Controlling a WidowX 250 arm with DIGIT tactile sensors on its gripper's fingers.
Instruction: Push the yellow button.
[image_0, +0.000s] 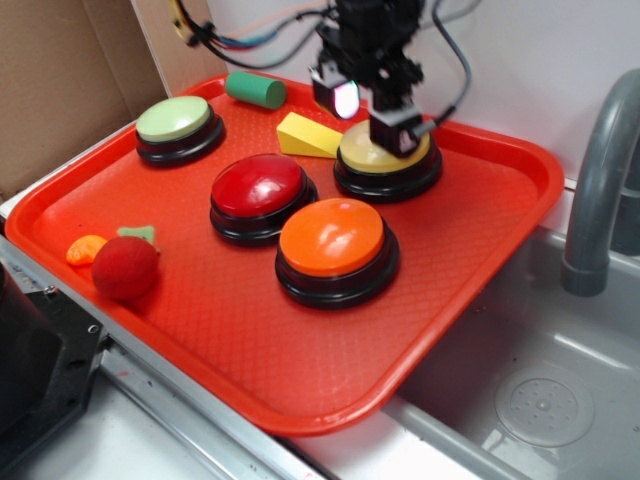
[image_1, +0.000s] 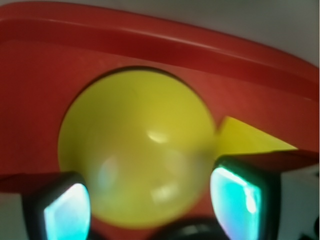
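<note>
My jaws hang spread over the yellow button (image_0: 385, 152), gripping nothing. Four buttons on the tray (image_0: 480, 250): yellow, red (image_0: 258, 185), orange (image_0: 333, 237), green (image_0: 175, 120).

Exterior view: from front, raised, looks down slantwise over whole red tray (image_0: 480, 300), medium distance. Wrist view: very near, looks straight down, slightly blurred. Both share yellow button (image_0: 372, 153) (image_1: 137, 145) and yellow wedge (image_0: 305, 137) (image_1: 245, 140).
</note>
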